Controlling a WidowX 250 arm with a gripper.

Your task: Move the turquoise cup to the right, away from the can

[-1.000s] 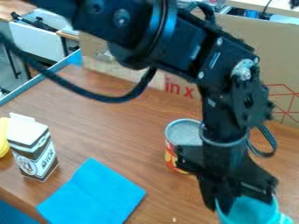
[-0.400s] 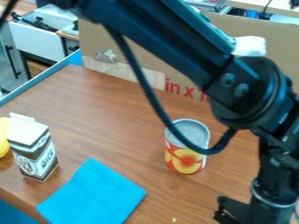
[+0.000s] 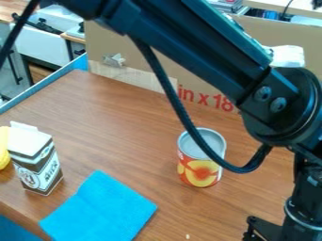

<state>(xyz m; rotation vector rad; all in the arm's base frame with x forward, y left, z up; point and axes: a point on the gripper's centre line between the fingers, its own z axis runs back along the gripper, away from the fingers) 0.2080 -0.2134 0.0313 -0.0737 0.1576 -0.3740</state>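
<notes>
At the lower right edge stands the black gripper (image 3: pixel 271 230), cut off by the bottom of the view, so its fingertips are hidden. To its upper left an upright can with a peach picture (image 3: pixel 200 169) stands on the wooden table, a gap between the two. A black cable of the arm crosses in front of the can. The blue cloth (image 3: pixel 100 209) lies flat at the bottom, left of the gripper. An upright milk carton (image 3: pixel 37 162) is at the left, beside a yellow object (image 3: pixel 4 147) cut by the left edge.
A cardboard box wall (image 3: pixel 151 52) with red print runs along the back of the table (image 3: pixel 119 127). A blue edge strip (image 3: pixel 44 87) borders the table at the upper left. The arm spans from the top left to the right edge.
The arm and gripper have moved right, lastly by a little. The turquoise item at the gripper a second ago has gone out of view with it, and the can is more exposed.
</notes>
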